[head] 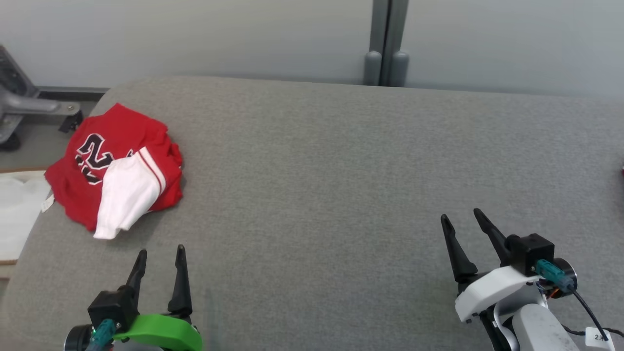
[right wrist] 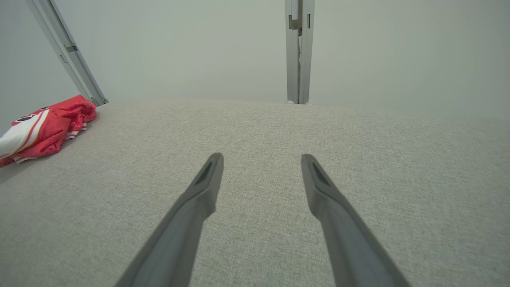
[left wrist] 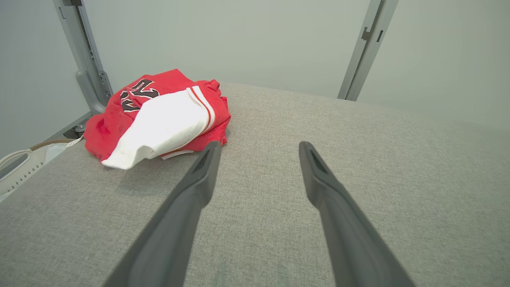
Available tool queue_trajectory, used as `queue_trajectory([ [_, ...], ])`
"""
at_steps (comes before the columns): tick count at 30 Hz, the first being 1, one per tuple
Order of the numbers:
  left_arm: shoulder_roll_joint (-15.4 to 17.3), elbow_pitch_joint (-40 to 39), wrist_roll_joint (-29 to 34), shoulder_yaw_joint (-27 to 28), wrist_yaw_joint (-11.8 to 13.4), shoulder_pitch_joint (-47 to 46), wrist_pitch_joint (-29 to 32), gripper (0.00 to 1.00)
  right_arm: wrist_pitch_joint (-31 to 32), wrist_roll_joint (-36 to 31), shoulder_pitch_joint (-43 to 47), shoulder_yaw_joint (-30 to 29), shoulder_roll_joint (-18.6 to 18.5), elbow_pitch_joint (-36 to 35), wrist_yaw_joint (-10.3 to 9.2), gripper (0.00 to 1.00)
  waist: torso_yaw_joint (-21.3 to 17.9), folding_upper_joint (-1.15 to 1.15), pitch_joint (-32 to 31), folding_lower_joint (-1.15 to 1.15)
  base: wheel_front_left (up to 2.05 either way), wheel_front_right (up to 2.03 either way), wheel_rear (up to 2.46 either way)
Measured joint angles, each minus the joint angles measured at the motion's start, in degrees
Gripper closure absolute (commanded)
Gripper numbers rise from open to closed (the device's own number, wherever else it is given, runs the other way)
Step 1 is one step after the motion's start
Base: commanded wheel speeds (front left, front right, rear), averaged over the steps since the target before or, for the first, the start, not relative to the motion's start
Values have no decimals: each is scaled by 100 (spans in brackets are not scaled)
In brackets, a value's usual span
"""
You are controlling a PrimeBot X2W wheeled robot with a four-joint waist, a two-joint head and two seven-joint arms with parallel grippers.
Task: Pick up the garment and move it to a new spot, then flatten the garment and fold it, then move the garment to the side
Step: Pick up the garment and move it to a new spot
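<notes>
The garment (head: 117, 168) is a red jersey with black-and-white numerals and a white sleeve, bunched in a heap near the left edge of the grey padded table (head: 341, 170). In the left wrist view the garment (left wrist: 159, 115) lies just ahead and to the left of my fingers. It also shows as a red heap (right wrist: 44, 127) at the far left of the right wrist view. My left gripper (head: 161, 251) hovers open near the front edge, just short of the garment, holding nothing. My right gripper (head: 460, 217) stands open at the front right, far from the cloth.
A grey wall with a vertical metal post (head: 385, 44) runs behind the table. Off the table's left edge sit a white object (head: 17, 209) and a grey metal stand (head: 24, 105). Something red (head: 622, 169) peeks in at the right edge.
</notes>
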Motion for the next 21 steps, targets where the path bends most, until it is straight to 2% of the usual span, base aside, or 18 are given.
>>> queue_trajectory([
  [15,5,330,-304,467,37,24,0,0,0,160,-209,328,0,261,0,0,1708,0,138,0,0,0,0],
  [21,7,149,-531,634,92,85,0,0,0,137,-437,493,13,391,0,0,2104,0,292,0,0,0,0],
])
